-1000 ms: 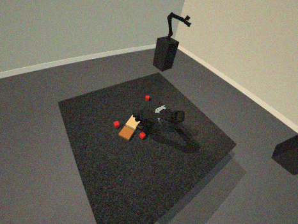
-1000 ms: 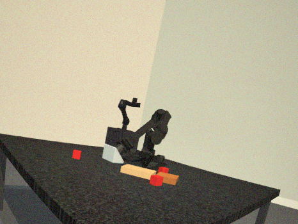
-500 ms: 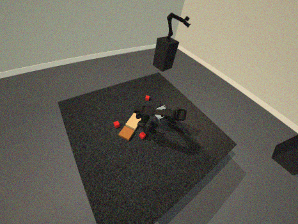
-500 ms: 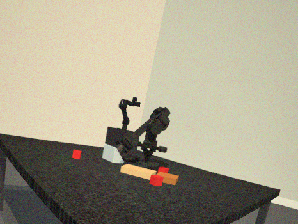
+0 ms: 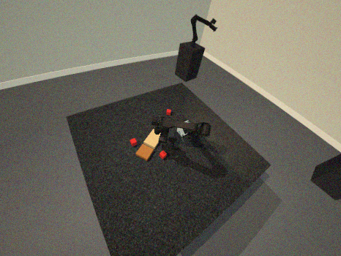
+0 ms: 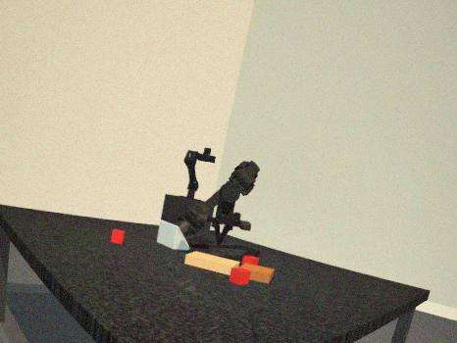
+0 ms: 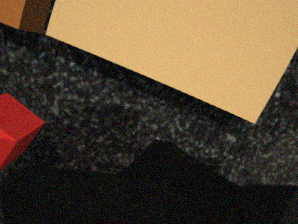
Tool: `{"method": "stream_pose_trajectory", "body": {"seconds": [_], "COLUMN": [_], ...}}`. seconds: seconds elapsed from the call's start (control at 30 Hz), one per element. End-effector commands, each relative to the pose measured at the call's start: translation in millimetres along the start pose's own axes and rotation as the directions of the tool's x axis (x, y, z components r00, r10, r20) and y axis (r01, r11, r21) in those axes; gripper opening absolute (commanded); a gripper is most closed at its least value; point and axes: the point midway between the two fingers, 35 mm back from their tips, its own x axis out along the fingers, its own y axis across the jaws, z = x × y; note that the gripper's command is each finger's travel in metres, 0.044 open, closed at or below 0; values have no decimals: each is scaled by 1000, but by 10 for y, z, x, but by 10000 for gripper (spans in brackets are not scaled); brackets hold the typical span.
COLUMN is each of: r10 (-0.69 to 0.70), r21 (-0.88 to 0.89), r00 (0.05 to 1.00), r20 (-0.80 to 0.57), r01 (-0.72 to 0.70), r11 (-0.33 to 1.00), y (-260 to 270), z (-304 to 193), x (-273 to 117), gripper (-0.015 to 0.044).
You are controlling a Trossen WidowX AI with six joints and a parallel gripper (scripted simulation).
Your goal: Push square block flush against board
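Observation:
The tan board (image 5: pixel 151 140) (image 6: pixel 211 263) (image 7: pixel 170 45) lies flat on the dark table. The orange-brown square block (image 5: pixel 145 153) (image 6: pixel 260 273) (image 7: pixel 9 11) lies at one end of the board. A thin dark line shows between them in the top view, and the block's dark side face shows beside the board in the wrist view. I cannot tell whether they touch along the whole side. Their near long edges look about even in the wrist view. My gripper (image 6: pixel 220 243) (image 7: pixel 159 147) is shut and empty, beside the board's long side and apart from it. Its fingertips are hard to make out in the top view.
A red cube (image 5: pixel 163 154) (image 6: pixel 250 260) (image 7: pixel 17 127) lies near the block on my gripper's side. Another red cube (image 5: pixel 133 142) (image 6: pixel 239 276) lies across from it. A third (image 5: pixel 168 112) (image 6: pixel 118 236) is farther off. A pale wedge (image 5: pixel 181 132) (image 6: pixel 168 234) stands near the arm.

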Motion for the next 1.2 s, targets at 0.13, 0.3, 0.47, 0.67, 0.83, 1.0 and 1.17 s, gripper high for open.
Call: {"method": "stream_pose_trajectory", "body": {"seconds": [0.13,0.3,0.47,0.67,0.83,1.0,1.17], "r10": [-11,-14,-16,-17,-17,-15,-14], "r21": [-267,-427,-574,-729,-835,-917,-958], "r00": [1000,1000,1000,1000,1000,1000,1000], "r20": [3,4,2,0,-4,-8,-12], "r01": [12,14,15,12,6,-1,-7], "r11": [964,904,819,684,550,399,285], "y": [-225,-368,-515,-696,-850,-1005,-1114], "z": [145,222,290,360,409,448,471], "x": [-17,-26,-30,-30,-26,-16,-7], "gripper": [0,0,0,0,0,0,0]}}
